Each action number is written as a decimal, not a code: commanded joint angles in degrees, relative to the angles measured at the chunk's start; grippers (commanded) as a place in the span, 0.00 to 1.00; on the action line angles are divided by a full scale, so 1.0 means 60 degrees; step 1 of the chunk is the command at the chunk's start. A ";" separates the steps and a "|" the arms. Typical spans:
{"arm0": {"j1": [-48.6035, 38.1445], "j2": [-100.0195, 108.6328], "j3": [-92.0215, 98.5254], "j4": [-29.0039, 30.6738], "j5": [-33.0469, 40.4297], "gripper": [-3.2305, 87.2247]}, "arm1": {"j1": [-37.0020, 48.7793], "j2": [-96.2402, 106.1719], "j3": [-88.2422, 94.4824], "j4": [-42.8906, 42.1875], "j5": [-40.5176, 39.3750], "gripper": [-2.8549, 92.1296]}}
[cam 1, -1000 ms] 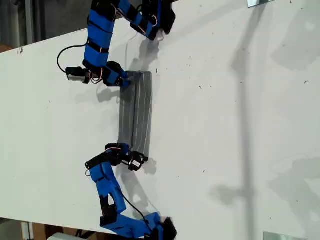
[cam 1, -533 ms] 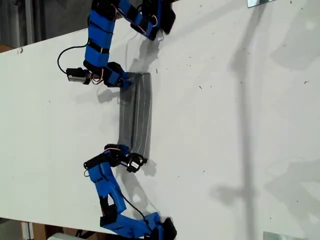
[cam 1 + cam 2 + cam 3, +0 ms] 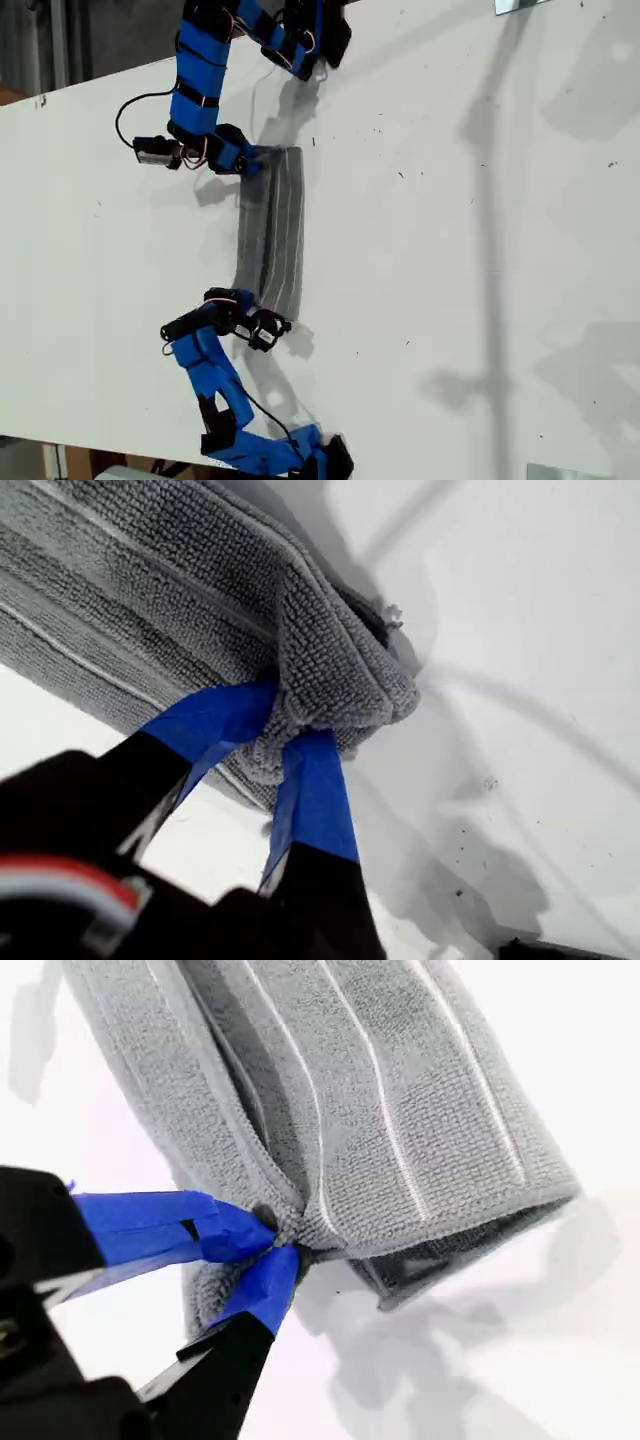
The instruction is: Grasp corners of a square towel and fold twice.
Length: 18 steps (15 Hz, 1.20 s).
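Exterior view showed the towel (image 3: 270, 230) as a narrow grey band on the white surface (image 3: 450, 250), slightly toward nine o'clock of the picture's middle and running from twelve o'clock to six o'clock. One blue arm (image 3: 200, 90) met the band at its twelve o'clock end and another blue arm (image 3: 215, 380) met it at its six o'clock end. I could not tell from the wrist views which arm was which.

My first claw (image 3: 285, 735) was clamped on a bunched corner (image 3: 385, 695) of the towel, its blue-taped tips pressing stacked layers together. My second claw (image 3: 275, 1245) was likewise pinched tight on the cloth, at the layered edge near one end of the band, where a folded underlayer gaped open beside it.

By my reading, the first fold was essentially made, since the cloth lay doubled into a strip, and both claws were setting or tidying that fold. The second fold was not yet done. The next move likely called for laying the gripped edge flush on the lower layer and letting go without dragging the soft fabric. The claws would then need to regrasp so one short end could be carried over to the other. The gaping layers risked slipping out of line.

No brand, label or writing on the towel, arms or surface could be read in any view.
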 commanded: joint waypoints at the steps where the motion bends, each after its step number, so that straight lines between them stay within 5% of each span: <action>1: -0.0029 0.0029 -0.0132 -0.0029 0.0249 0.03 | -0.0044 0.0366 -0.0513 -0.0015 0.0146 0.03; 3: 0.0015 -0.0220 -0.0352 0.0117 0.0234 0.09 | -0.0029 0.0308 -0.0513 -0.0015 0.0146 0.03; 4: 0.0000 -0.0161 -0.0352 0.0161 0.0249 0.23 | -0.0029 0.0264 -0.0513 -0.0029 0.0146 0.03; 7: 0.0000 -0.0088 -0.0381 0.0132 0.0278 0.25 | -0.0103 0.0205 -0.0513 -0.0059 0.0190 0.03; 10: -0.0190 -0.0088 -0.0381 0.0059 0.0366 0.20 | -0.0132 0.0146 -0.0542 -0.0088 0.0205 0.03; 12: -0.0322 -0.0220 -0.0381 0.0000 0.0425 0.03 | -0.0146 0.0117 -0.0542 -0.0132 0.0220 0.03; 18: 0.0220 0.0234 -0.0366 0.0278 0.0132 0.03 | -0.0601 0.0718 -0.0498 0.0381 0.0557 0.03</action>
